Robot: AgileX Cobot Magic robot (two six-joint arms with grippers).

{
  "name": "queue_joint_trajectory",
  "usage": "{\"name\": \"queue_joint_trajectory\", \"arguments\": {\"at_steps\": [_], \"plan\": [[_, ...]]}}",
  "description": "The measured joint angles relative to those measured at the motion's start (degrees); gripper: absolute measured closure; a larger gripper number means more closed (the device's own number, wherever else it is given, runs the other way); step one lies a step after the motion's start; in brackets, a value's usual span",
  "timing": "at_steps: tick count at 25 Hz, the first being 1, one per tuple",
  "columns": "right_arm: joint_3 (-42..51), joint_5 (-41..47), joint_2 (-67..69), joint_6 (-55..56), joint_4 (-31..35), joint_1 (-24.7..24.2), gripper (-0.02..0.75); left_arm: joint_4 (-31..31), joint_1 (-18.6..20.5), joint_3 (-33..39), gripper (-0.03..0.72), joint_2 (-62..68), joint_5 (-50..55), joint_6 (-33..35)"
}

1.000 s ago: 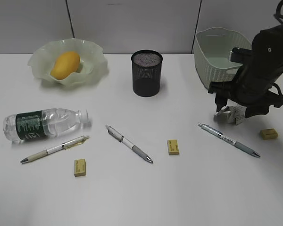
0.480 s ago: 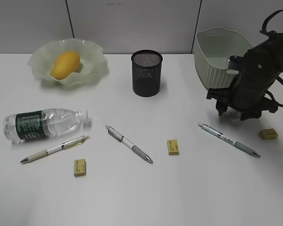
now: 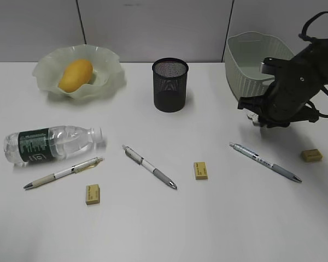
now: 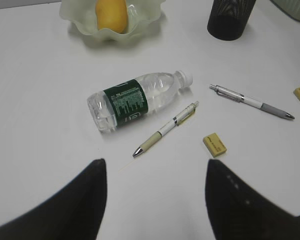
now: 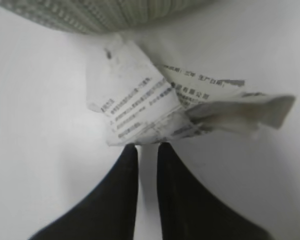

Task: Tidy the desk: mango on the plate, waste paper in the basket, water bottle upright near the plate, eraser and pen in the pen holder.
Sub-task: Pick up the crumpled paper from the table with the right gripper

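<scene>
exterior view: right gripper [image 3: 258, 118] sits low just in front of the basket [image 3: 250, 61], a bit of white showing at its tip; jaws themselves hidden by the arm. mango [image 3: 75, 75] already lies in the plate [image 3: 49, 65]. water bottle [image 3: 50, 143] lies on its side, front left. pen holder [image 3: 170, 84] stands mid-back, looks empty. three pens and three erasers loose, e.g. grey-grip pen [image 3: 150, 166] and middle eraser [image 3: 200, 170].

left wrist view: left gripper [image 4: 155, 195] hangs spread wide above the desk [image 4: 35, 115], holding nothing. water bottle [image 4: 135, 100] and beige pen [image 4: 167, 129] lie ahead of it, plate with mango beyond.

right wrist view: fingers [image 5: 121, 192] nearly pressed together, pinching the near edge of the waste paper [image 5: 160, 102]; the grip looks thin. basket wall runs just behind the wad.

step: paper-to-basket, judged at the grab stage.

next: lift the wad clear over the basket rim, then let go; the edge pinch may slip.

surface: plain white tabletop, matte, soft shadows.

room: grey partition panels behind the desk, nothing else seen.
</scene>
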Motion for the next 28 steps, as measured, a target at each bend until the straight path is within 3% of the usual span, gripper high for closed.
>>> {"name": "queue_joint_trajectory", "arguments": {"at_steps": [4,23,26,28], "plan": [[0.0,-0.2,0.0,1.9,-2.4,0.0,0.724,0.0,0.0,0.0,0.218,0.0,0.0,0.0],[0.0,5.2,-5.7,0.2,-1.9,0.0,0.723,0.0,0.0,0.0,0.218,0.0,0.0,0.0],[0.0,5.3,-5.6,0.2,-1.9,0.0,0.644,0.0,0.0,0.0,0.218,0.0,0.0,0.0],[0.0,5.2,-5.5,0.2,-1.9,0.0,0.491,0.0,0.0,0.0,0.218,0.0,0.0,0.0]]}}
